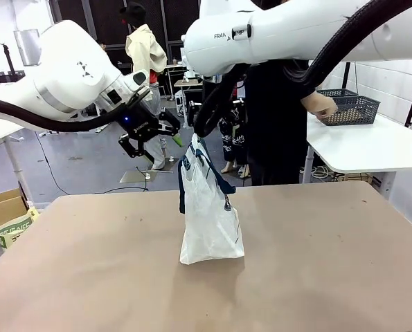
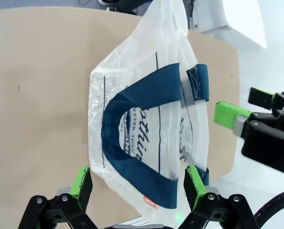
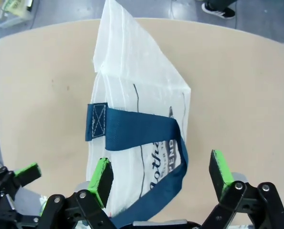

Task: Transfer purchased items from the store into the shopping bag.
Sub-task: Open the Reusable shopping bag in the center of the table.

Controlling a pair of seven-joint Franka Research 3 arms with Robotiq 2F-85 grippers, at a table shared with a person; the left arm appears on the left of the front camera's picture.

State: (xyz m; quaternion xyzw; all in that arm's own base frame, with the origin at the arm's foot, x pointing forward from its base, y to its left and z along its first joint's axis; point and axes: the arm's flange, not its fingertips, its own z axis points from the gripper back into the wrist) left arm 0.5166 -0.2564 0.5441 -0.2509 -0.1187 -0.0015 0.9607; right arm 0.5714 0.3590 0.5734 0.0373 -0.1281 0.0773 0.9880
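The big tan table [image 1: 330,263] takes up the foreground, and both white arms are over it: the left arm [image 1: 60,76] sweeps in from its side and the right arm [image 1: 296,31] crosses high along the top. Across the table stands a person [image 1: 275,124] in dark clothing, turned to a white side table [image 1: 372,149] at the far right. The shopping bag [image 1: 209,221] stands upright on its own near the middle of the tan table, translucent white, its top rising to the height of the grippers. The dark mesh basket [image 1: 351,107], the store here, sits well apart on that side table, and the person's hand [image 1: 322,105] is at its near rim. The left gripper [image 1: 163,149] hovers just left of the bag's top, jaws spread wide with nothing in them. From its own camera the right gripper [image 3: 162,174] is just as wide and empty, looking down on the bag with the navy strap handles [image 3: 132,126] lying across the plastic. Whether any pad touches the bag, I cannot tell. A small red tag [image 2: 150,201] shows at the bag's edge.
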